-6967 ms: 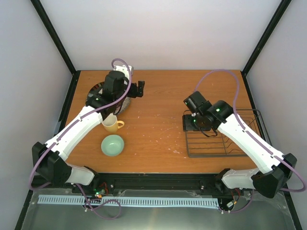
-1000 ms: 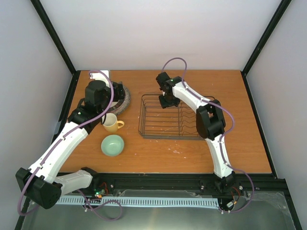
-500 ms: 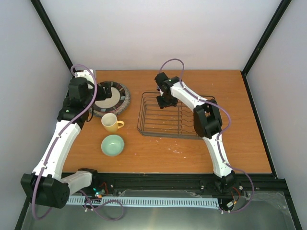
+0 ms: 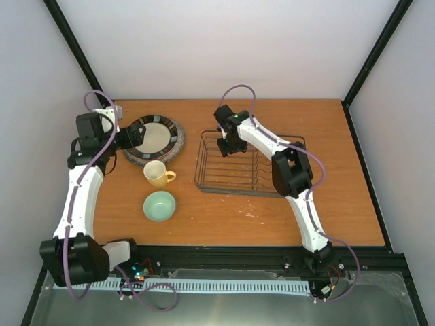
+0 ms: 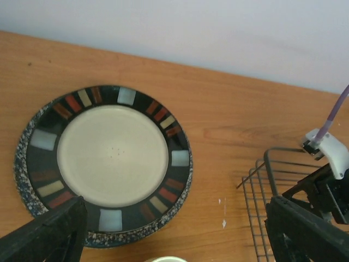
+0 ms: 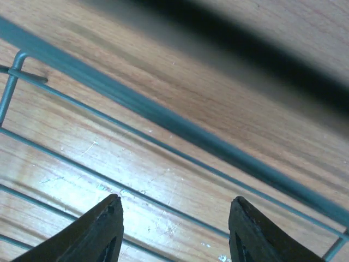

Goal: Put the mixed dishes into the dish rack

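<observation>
Ahead of the left claw (image 4: 128, 136), jaws spread wide, the plate stack (image 5: 112, 155) now sits uncovered: that arm has swung back. The right claw (image 4: 228, 145), jaws apart and empty, hovers at the far-left corner of the dish rack (image 4: 204, 178), freshly dragged close. Short hauls now, with open tabletop (image 4: 340, 204) beyond its right edge.

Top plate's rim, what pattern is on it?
Top plate: dark rim with red, tan and pale blue blocks; clearest in left wrist view.
</observation>
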`<action>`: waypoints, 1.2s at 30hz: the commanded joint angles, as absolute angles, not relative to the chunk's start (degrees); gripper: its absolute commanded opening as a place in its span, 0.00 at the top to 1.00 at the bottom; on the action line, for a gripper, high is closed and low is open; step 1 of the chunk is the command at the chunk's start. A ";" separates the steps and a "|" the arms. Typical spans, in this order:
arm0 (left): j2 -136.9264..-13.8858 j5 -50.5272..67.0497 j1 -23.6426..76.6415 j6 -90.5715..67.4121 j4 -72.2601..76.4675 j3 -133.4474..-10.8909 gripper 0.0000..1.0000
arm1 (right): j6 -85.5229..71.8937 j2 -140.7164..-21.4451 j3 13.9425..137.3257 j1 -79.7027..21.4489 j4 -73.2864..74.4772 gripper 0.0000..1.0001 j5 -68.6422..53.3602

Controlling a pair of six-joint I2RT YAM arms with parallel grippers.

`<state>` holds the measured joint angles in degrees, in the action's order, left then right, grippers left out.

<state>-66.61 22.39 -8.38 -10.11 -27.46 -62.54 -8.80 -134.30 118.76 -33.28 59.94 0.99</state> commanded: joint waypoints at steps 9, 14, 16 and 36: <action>-73.28 21.98 -9.81 -8.37 -40.82 -62.03 0.37 | -12.65 -113.21 112.00 -35.13 60.74 0.37 10.75; -73.23 16.99 -9.81 -8.61 -42.55 -60.50 0.40 | -12.90 -107.33 110.89 -35.15 62.62 0.36 9.99; -73.39 16.90 -9.83 -8.61 -43.11 -59.77 0.43 | -12.92 -105.96 110.76 -35.16 63.36 0.36 9.74; -80.88 15.65 -8.74 -8.96 -53.14 -67.72 0.55 | -12.88 -98.75 104.93 -35.11 62.33 0.35 6.30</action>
